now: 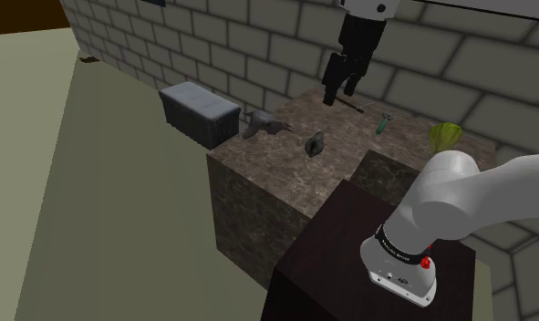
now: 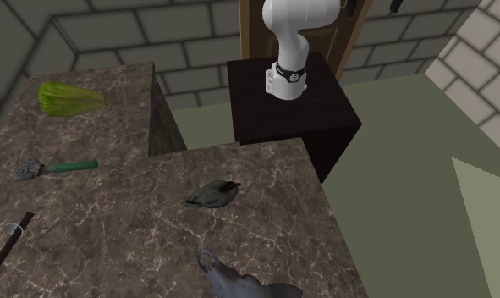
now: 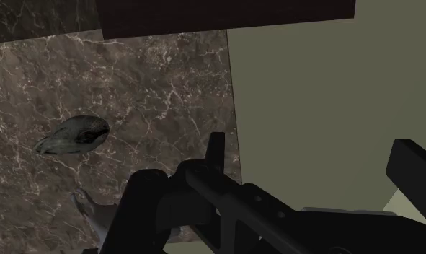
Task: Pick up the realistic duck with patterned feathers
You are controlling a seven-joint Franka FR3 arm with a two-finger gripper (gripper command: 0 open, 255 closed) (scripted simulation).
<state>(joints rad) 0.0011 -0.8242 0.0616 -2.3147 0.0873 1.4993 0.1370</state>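
In the shoulder view, a brown marbled bench (image 1: 285, 157) is set against grey block walls (image 1: 212, 36) over an olive floor (image 1: 121, 201). The small, dark duck (image 1: 315, 142) lies near the bench's middle. The end effector (image 1: 338, 93) hangs open above the far part.

In the second exterior view, the duck's long axis is laid left to right.

In the wrist view, its paler, narrower end is turned away from the bench's floor-side edge.

Arm (image 1: 459, 191) reaching high, jaws apart, pointing down
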